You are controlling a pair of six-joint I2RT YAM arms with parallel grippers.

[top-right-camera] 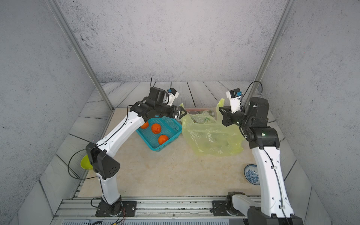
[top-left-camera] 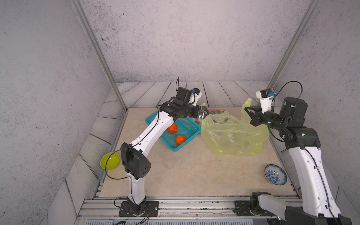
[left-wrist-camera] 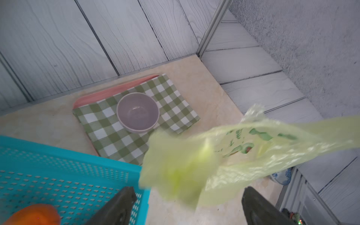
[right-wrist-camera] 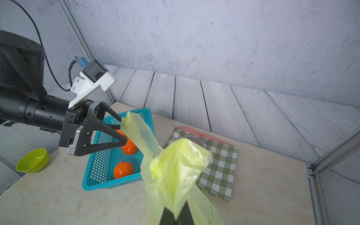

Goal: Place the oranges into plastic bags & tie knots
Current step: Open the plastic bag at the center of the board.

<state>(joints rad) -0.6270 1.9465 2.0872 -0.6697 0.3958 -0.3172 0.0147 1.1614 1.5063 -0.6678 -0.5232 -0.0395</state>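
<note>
The yellow-green plastic bag (top-left-camera: 229, 136) hangs in the air right of the teal basket (top-left-camera: 191, 124). Its two handles stand apart, and no knots are in view. My right gripper (right-wrist-camera: 176, 216) is shut on the bag's right handle and holds it up (top-left-camera: 245, 108). My left gripper (top-left-camera: 207, 112) is open at the bag's left handle (right-wrist-camera: 136, 126), which hangs blurred between the wide jaws (left-wrist-camera: 188, 191). Three oranges (top-right-camera: 156, 128) (top-right-camera: 163, 139) (top-right-camera: 144, 125) sit in the basket, one partly under my left arm.
A green-checked cloth (left-wrist-camera: 116, 134) on a pink tray holds a grey bowl (left-wrist-camera: 137, 113) behind the bag. A lime bowl (top-left-camera: 110, 160) sits at the left edge, a blue-patterned bowl (top-left-camera: 275, 174) at the front right. Walls close in on three sides.
</note>
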